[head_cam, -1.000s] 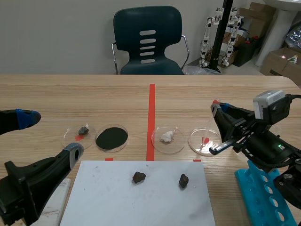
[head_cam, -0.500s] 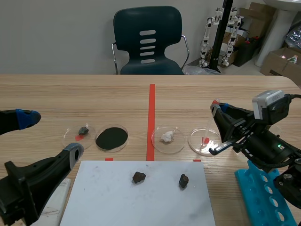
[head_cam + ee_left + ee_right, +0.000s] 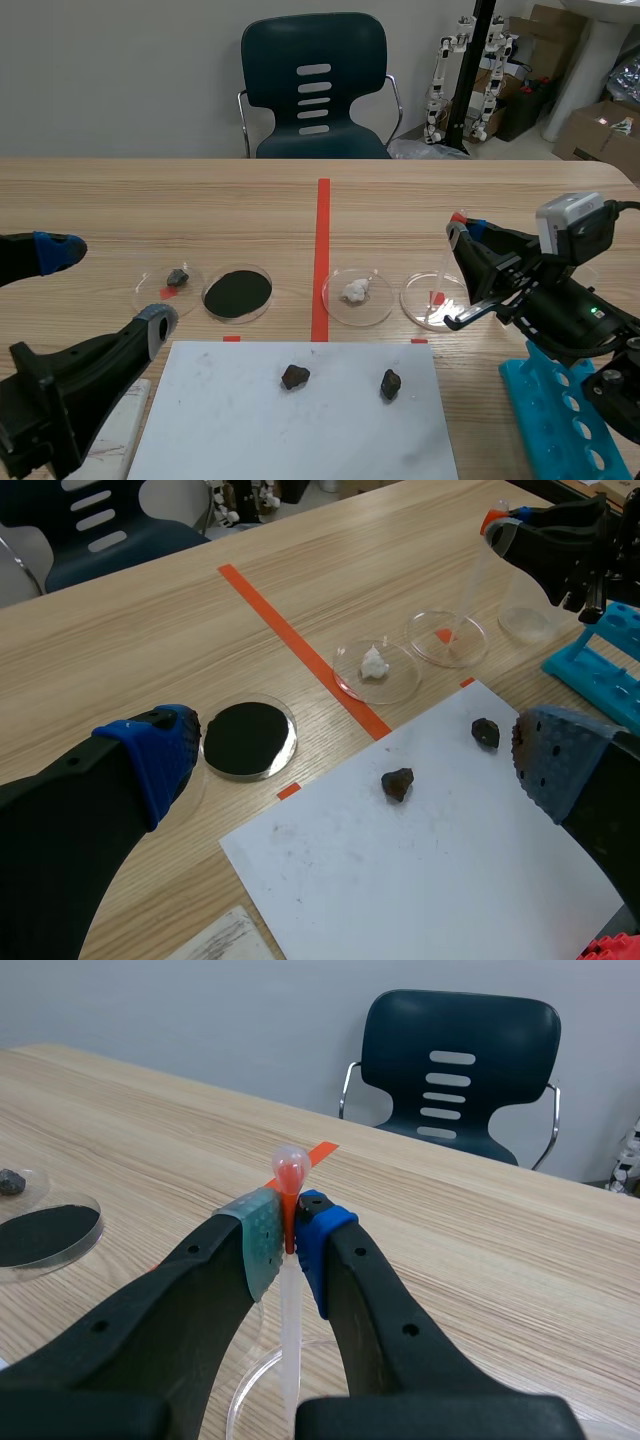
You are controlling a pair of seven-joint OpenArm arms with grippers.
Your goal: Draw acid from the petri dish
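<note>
A clear petri dish lies on the table right of the red tape line. My right gripper hangs above it, shut on a clear plastic pipette just under its red bulb. The pipette points down, its tip inside the dish. In the right wrist view the pipette is squeezed between my pads, and the dish rim curves below. From the left wrist view, the clear dish and the pipette lie far ahead to the right. My left gripper is open, low at the left, holding nothing.
Three more dishes stand in the row: a white lump, black powder, a small dark rock. A white sheet near me carries two dark rocks. A blue tube rack sits under my right arm.
</note>
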